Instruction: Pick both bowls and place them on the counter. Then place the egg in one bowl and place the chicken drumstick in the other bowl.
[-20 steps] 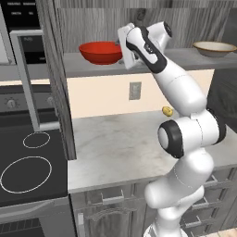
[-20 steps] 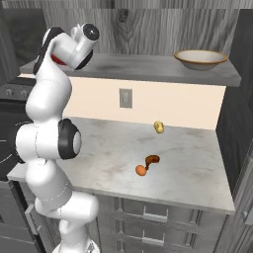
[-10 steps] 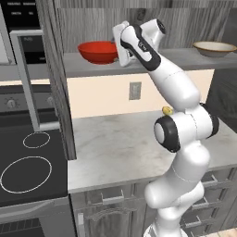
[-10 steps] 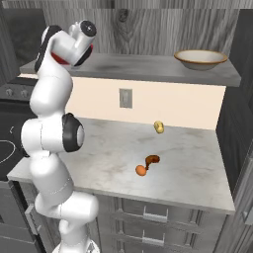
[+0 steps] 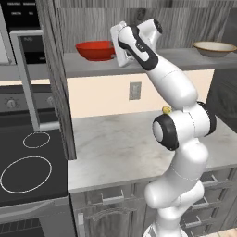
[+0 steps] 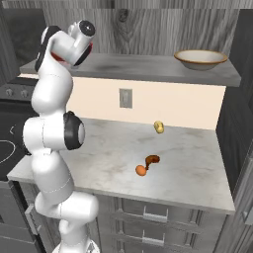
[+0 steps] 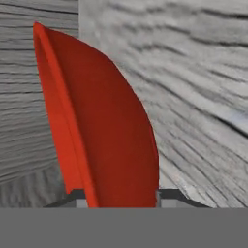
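The glossy red bowl (image 5: 95, 50) sits on the grey wood-grain shelf (image 5: 185, 58), left of the arm. My gripper (image 5: 115, 48) reaches sideways to its right rim. In the hand view the red bowl (image 7: 111, 131) stands edge-on and fills the gap of the gripper (image 7: 121, 196), whose tips press on either side of the wall. The beige bowl (image 6: 201, 58) rests at the shelf's right end and also appears as the beige bowl (image 5: 214, 47). On the marbled counter (image 6: 188, 173) lie the orange-tan egg (image 6: 141, 170) and, touching it, the reddish-brown chicken drumstick (image 6: 152, 159).
A small yellow item (image 6: 159, 126) lies near the back wall under the shelf. A black stovetop (image 5: 28, 162) with white rings lies left of the counter, behind a dark upright panel (image 5: 58, 83). A wall outlet (image 6: 125, 97) sits on the backsplash.
The hand has edged left along the shelf to the red bowl's rim, and the fingers have come together on its wall. Egg, drumstick and beige bowl have not moved.
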Robot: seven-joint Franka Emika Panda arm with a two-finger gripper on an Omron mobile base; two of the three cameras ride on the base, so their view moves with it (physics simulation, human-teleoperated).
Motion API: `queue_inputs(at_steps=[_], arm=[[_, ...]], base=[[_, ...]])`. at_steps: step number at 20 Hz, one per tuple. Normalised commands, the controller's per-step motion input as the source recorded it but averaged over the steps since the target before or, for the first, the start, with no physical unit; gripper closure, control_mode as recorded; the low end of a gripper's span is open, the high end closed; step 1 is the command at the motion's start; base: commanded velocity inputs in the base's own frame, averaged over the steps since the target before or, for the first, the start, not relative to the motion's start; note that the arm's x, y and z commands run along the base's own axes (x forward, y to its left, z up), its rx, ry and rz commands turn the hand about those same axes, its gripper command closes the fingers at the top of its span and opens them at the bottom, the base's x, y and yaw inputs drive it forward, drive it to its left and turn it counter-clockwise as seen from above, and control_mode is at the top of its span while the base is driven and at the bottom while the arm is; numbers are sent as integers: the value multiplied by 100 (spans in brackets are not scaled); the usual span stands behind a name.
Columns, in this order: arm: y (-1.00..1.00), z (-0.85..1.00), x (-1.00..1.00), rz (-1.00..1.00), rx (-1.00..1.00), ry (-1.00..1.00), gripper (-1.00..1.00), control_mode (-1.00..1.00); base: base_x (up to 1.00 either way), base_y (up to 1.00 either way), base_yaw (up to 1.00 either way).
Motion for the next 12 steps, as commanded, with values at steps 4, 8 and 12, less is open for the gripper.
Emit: queue_inputs(at_steps=[4,8,12], arm=[[-8,-8,-43,0,1,-1,100,-100],[-2,0,-50,0,3,-4,100,-100],[-2,0,-60,-1,3,0,100,-100]], base=[[0,0,0],[0,0,0],[0,0,0]])
